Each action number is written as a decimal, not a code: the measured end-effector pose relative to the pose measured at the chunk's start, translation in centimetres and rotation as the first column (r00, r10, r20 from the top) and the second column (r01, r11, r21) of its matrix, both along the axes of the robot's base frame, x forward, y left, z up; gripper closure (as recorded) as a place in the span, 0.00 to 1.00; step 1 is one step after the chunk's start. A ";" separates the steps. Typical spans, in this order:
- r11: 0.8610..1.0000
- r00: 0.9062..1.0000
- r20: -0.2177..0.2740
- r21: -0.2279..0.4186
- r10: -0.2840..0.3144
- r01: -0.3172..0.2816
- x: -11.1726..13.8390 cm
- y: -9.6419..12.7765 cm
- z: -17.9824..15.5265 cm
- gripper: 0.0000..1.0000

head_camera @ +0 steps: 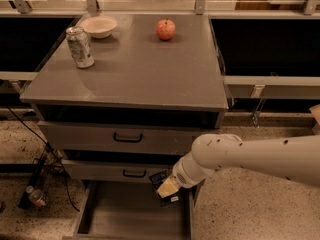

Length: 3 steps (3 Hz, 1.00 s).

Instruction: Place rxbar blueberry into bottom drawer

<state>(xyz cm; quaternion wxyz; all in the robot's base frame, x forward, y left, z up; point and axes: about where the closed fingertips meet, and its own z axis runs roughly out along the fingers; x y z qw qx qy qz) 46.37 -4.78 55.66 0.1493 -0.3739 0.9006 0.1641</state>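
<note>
The bottom drawer [120,215] is pulled open below two shut grey drawers with black handles; its flat grey floor shows. My gripper [167,188] hangs at the end of the white arm over the drawer's right side, just in front of the middle drawer. It is shut on the rxbar blueberry [161,178], a dark navy wrapper with white markings that sticks out above and below the fingers. The bar is held above the drawer floor, not resting on it.
On the grey cabinet top [140,74] stand a drink can [80,46], a white bowl [99,26] and a red apple [165,29]. Cables and a small bottle [36,196] lie on the speckled floor at the left. A railing runs behind.
</note>
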 end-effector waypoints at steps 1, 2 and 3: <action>1.000 0.998 -0.063 0.029 -0.005 0.006 0.1 0.7 -4.3 1.00; 1.000 0.998 -0.063 0.029 -0.005 0.006 0.1 0.7 -4.3 1.00; 0.999 0.998 -0.056 -0.006 -0.043 0.043 0.5 0.9 -6.3 1.00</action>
